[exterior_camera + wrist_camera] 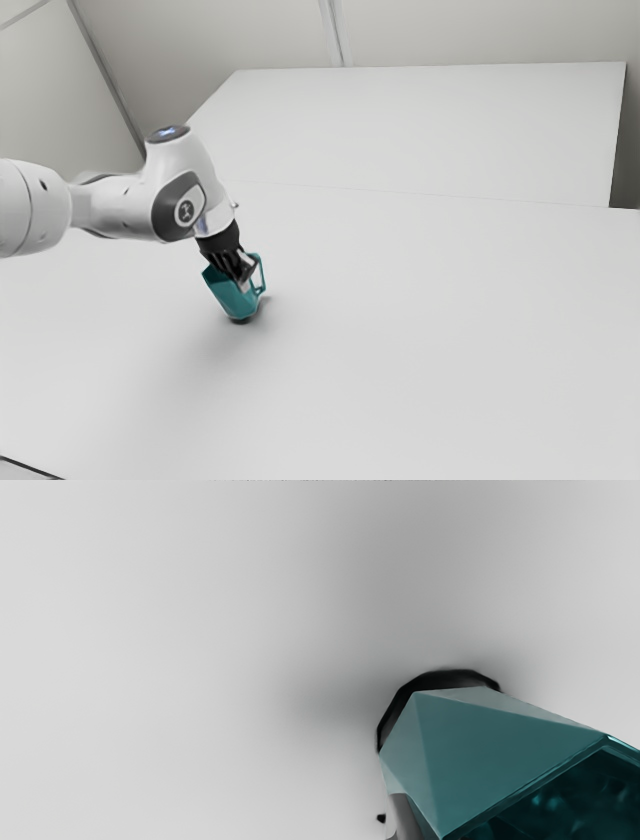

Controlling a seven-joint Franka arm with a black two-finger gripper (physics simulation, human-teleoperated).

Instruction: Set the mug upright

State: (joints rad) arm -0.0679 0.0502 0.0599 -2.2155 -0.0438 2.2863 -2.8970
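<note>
The teal mug [232, 296] is tilted at the table, its dark base low and its handle toward the exterior view's right. My gripper [243, 279] reaches down at the mug's upper part and is shut on its wall. In the wrist view the mug [480, 745] shows its faceted side, black base edge and part of its dark inside. One grey fingertip [406, 817] lies against the outside of the wall; the other is hidden there. Whether the base touches the table cannot be told.
The white tabletop [430, 340] stretches around the mug, with a soft shadow beside its base. Another pale surface [420, 130] lies farther back, and a dark edge line crosses the exterior view's lower left corner.
</note>
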